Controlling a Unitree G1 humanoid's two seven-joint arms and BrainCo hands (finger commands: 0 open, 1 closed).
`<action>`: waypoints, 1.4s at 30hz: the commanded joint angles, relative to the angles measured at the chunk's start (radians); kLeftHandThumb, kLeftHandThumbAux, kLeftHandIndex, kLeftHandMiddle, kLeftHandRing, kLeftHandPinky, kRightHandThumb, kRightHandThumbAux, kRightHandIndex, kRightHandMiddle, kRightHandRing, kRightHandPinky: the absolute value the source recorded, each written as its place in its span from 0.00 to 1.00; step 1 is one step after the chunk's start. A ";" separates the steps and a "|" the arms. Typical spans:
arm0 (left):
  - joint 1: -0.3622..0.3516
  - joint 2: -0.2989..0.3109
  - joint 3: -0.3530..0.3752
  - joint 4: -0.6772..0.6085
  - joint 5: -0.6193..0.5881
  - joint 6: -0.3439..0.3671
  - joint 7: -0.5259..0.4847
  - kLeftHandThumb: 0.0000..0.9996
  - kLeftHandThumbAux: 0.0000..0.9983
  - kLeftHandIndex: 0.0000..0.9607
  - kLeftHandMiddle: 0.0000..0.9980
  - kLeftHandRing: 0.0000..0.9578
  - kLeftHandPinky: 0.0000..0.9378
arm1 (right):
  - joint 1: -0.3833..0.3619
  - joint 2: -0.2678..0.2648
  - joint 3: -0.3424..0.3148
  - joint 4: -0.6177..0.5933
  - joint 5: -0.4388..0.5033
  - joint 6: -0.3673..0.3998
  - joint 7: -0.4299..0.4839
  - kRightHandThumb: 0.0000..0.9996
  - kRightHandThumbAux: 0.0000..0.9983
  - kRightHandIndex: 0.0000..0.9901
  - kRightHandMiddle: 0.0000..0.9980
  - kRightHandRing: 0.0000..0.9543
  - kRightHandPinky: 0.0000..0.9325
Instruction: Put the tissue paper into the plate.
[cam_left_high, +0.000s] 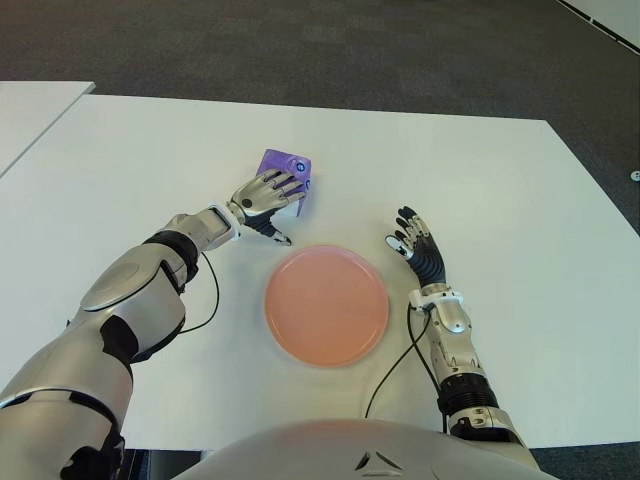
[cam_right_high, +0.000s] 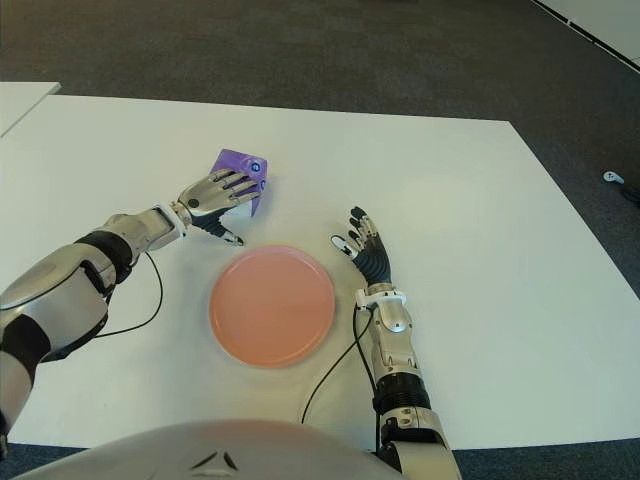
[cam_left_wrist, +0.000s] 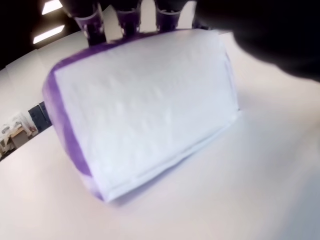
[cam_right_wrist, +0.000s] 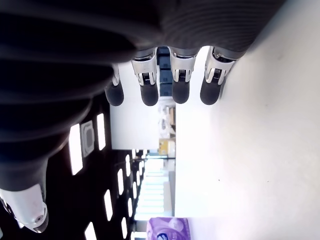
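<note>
- The plate (cam_left_high: 326, 305), pink and bare, lies closest to the robot's body on the white table (cam_left_high: 520, 220), roughly midway between the two arms.
- The right hand (cam_left_high: 417, 243) shows just to the right of the plate's far edge, fingers straight and spread, holding nothing; its own wrist view shows the fingertips extended with table and room beyond them. It looks idle.
- The left hand (cam_left_high: 266, 196) is past the plate's far-left edge, reaching away from the body. Its fingers (cam_left_high: 283, 184) are draped over the top of the tissue pack (cam_left_high: 288, 168), and the thumb points down toward the table on the near side.
- In the left wrist view the tissue pack (cam_left_wrist: 145, 107) fills the frame, fingertips hooked over its far upper edge. The hand seems open over it, and the thumb's contact is not visible.
- The tissue pack, purple with a white face, sits beyond the plate, a little left of its centre, apparently tilted with one lower edge on the table.
- Its long side runs roughly across the left palm.
- Judged from this, the left hand is by far the nearer, and the carry is a short pull back toward the body and slightly rightward to the plate.
</note>
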 joint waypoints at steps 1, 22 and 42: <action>0.073 0.012 -0.014 0.034 0.014 -0.017 -0.086 0.02 0.29 0.00 0.00 0.00 0.00 | 0.074 0.008 0.007 0.064 0.001 0.111 0.002 0.03 0.64 0.00 0.05 0.00 0.00; 0.227 0.180 0.176 -0.099 -0.239 -0.336 -0.258 0.08 0.36 0.00 0.00 0.00 0.00 | 0.075 0.016 0.019 0.056 -0.011 0.112 -0.008 0.03 0.63 0.00 0.05 0.00 0.00; 0.530 0.452 0.369 -0.628 -0.695 -0.263 -0.932 0.14 0.34 0.00 0.00 0.00 0.00 | 0.073 0.014 0.020 0.057 -0.005 0.113 0.006 0.02 0.60 0.01 0.05 0.01 0.00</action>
